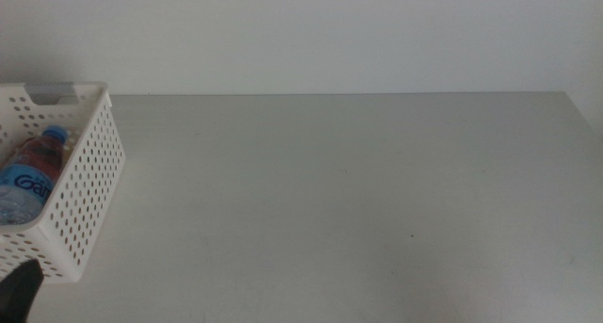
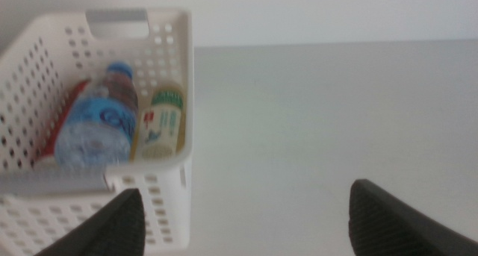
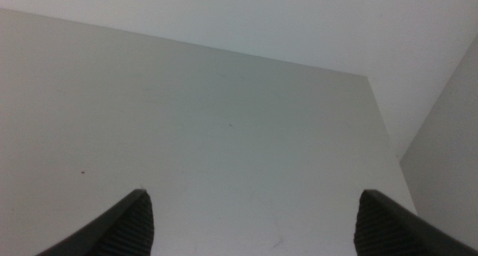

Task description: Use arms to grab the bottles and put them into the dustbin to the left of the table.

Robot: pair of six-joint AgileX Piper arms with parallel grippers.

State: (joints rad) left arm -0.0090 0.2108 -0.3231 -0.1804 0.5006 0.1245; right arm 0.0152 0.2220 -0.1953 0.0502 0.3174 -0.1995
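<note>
You see all three bottles lying in the white perforated basket [image 2: 168, 77] at the table's [image 1: 358, 191] left edge. The clear water bottle [image 2: 101, 122] with its blue cap [image 2: 119, 69] lies lengthwise along the basket, cap toward the wall with the handle slot [image 2: 116, 23]. Just beside it, the tea bottle [image 2: 163, 122] with its green-and-white label lies parallel to it. On the water bottle's other side a sliver of the red can [image 2: 63, 114] shows, mostly hidden. The tabletop is plain, matte, light grey, meeting a bare white wall [image 1: 330, 31]. Your left gripper [image 2: 246, 219] hangs near the basket's near corner, its dark ribbed wedge fingers spread wide. Your right gripper [image 3: 254, 222] sits over bare table, fingers likewise far apart.
</note>
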